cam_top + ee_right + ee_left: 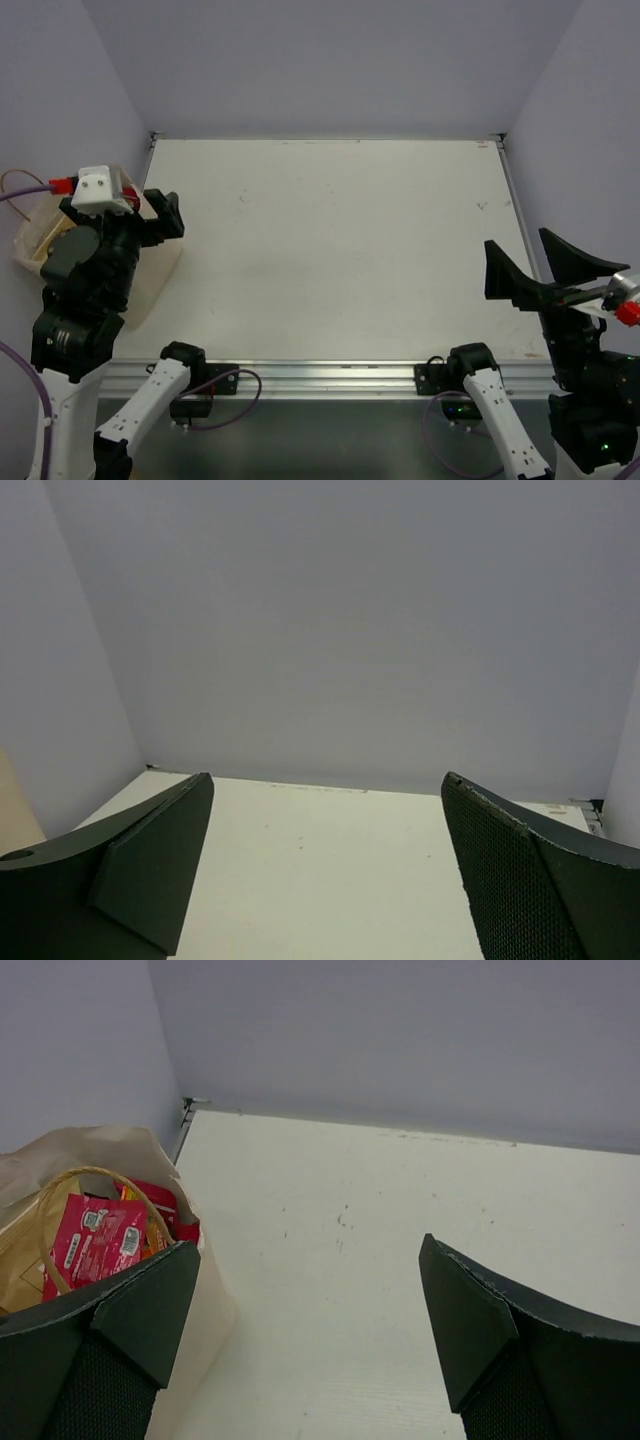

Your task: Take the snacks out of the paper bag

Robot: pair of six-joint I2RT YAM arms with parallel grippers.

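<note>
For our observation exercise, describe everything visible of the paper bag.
The paper bag is cream-white, of creased paper, and sits open-topped at the left edge of the table, by the wall. A thin tan string handle loops over its mouth. Inside show red packets with white labels. The left gripper hangs open beside it, and whether its fingers touch the bag cannot be told.

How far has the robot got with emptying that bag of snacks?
Nothing looks done yet. The only snacks in sight, the red packets, sit inside the paper bag at the left edge of the table. The left gripper hangs open beside the bag's mouth and holds nothing. The right gripper is open and empty at the far right. All the unpacking is left to do.
</note>
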